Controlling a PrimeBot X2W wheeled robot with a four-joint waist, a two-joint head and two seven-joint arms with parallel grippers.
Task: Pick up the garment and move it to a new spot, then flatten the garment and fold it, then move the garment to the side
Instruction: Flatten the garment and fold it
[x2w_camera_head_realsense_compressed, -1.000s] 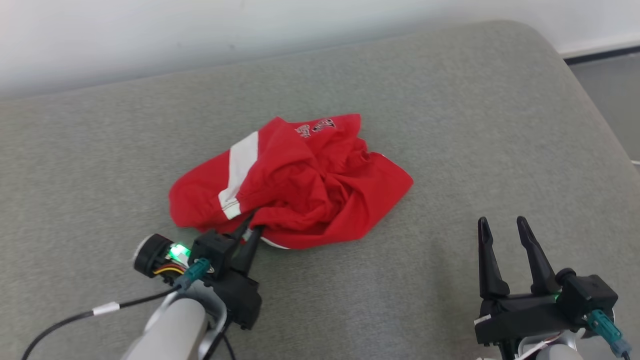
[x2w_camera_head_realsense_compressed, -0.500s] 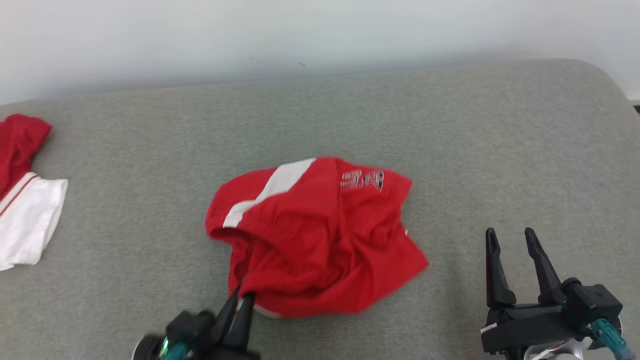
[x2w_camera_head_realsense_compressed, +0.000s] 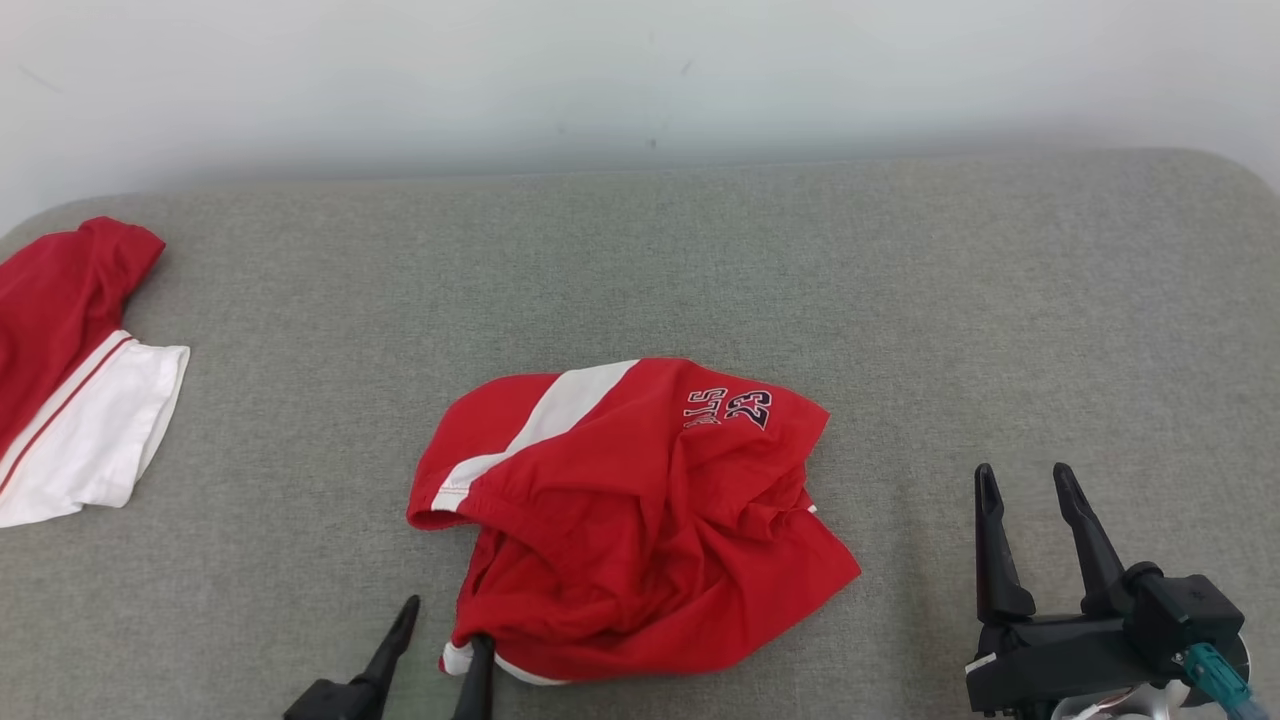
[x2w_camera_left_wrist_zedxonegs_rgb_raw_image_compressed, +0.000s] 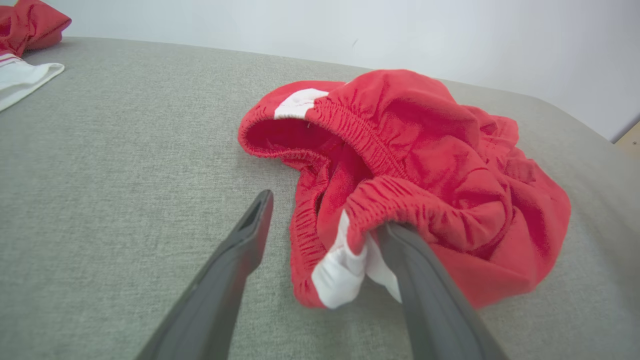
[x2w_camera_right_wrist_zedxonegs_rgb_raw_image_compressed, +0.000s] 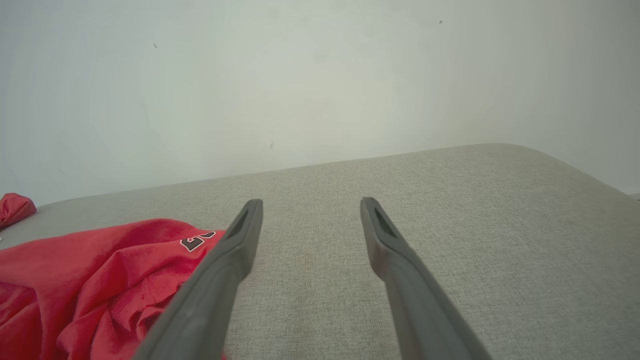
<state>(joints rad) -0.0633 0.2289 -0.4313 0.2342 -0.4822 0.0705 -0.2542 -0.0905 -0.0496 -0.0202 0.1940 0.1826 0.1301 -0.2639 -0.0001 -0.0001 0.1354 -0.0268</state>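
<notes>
- The crumpled red garment (x2w_camera_head_realsense_compressed: 640, 520) lay at the middle of the grey surface (x2w_camera_head_realsense_compressed: 900, 280).
- The left gripper (x2w_camera_head_realsense_compressed: 446, 620) stood spread at its near edge, one finger touching the waistband.
- The right gripper (x2w_camera_head_realsense_compressed: 1023, 470), also spread, stood apart at its right.

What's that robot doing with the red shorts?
A robot is working on the red shorts on a grey padded surface. They lie crumpled, not flattened or folded yet. Its left gripper is open at their near edge, the waistband resting on one finger. The right gripper hangs open off to the side, touching nothing.
</notes>
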